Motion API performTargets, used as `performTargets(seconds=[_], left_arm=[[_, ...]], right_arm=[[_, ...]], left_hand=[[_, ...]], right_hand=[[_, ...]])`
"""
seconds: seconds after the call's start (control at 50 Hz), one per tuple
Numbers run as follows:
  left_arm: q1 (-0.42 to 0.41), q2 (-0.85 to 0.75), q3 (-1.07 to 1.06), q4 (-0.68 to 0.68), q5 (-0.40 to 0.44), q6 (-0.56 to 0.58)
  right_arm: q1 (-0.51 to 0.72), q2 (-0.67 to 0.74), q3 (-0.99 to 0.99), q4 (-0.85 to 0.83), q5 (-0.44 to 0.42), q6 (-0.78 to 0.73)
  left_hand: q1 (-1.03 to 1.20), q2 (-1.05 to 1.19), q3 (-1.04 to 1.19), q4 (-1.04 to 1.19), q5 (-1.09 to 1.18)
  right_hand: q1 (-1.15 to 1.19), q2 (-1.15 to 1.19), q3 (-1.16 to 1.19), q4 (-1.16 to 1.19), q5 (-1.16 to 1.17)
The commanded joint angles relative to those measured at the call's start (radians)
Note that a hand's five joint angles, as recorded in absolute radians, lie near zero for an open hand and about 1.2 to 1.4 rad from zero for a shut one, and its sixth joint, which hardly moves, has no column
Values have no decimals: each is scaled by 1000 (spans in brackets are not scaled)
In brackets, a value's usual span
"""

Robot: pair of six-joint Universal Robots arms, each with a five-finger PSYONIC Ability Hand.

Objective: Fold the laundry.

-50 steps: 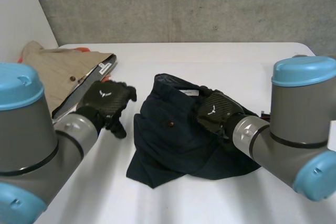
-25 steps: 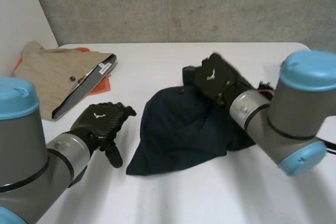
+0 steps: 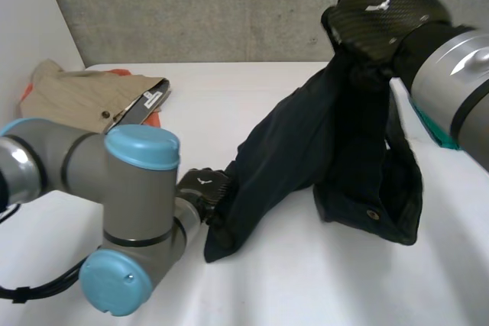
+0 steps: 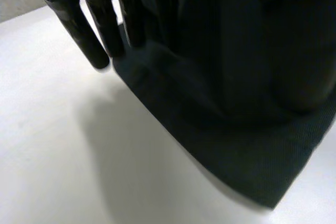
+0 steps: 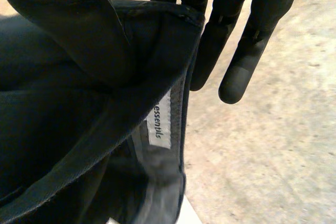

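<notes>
— Where is the navy garment (image 3: pixel 321 135)?

— One end is up in the air. The right hand (image 3: pixel 378 17) holds its waistband high above the table (image 3: pixel 306 288). The cloth hangs from there in a long slope, and its lower end lies on the table beside the left hand (image 3: pixel 200 187). A second fold droops on the right-arm side, with a button (image 3: pixel 372 215) near its lower edge.

— How are the right hand's fingers set?

— In the right wrist view the thumb (image 5: pixel 63 30) lies across the waistband and presses it against the fingers (image 5: pixel 233 61) behind, so the cloth is pinched. Two fingers reach out straight past the band's edge, slightly apart. A white label (image 5: pixel 160 120) sits just inside the waistband, near them.

— And the left hand?

— It is low, at the table. Its own wrist view shows the fingers (image 4: pixel 100 30) straight and close together. Their tips are down on the table right at the edge of the garment's lower end, and they curl round nothing.

— Anything else on the table?

— A tan garment (image 3: pixel 76 101) at the far left corner, well apart from the navy one. It lies on an orange cloth (image 3: pixel 150 122).
</notes>
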Motion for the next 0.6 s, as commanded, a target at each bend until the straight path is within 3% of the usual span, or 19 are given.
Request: performTargets(seconds=[0.02, 0.18, 0.34, 0.6], left_arm=[[-22, 0, 76, -65, -67, -51], [81, 283, 55, -49, -87, -51], [196, 579, 86, -47, 13, -20], [276, 764, 352, -118, 9, -29]], right_arm=[[-42, -22, -3, -8, 23, 10], [-131, -22, 29, 0, 1, 12], [-170, -82, 34, 57, -69, 27], [-255, -173, -129, 120, -117, 187]], left_hand=[[910, 939, 940, 946, 944], [910, 939, 940, 946, 944], [910, 939, 940, 946, 944], [910, 939, 940, 946, 944]], right_hand=[[291, 223, 209, 202, 232], [291, 223, 209, 202, 232], [291, 223, 209, 202, 232], [291, 223, 209, 202, 232]])
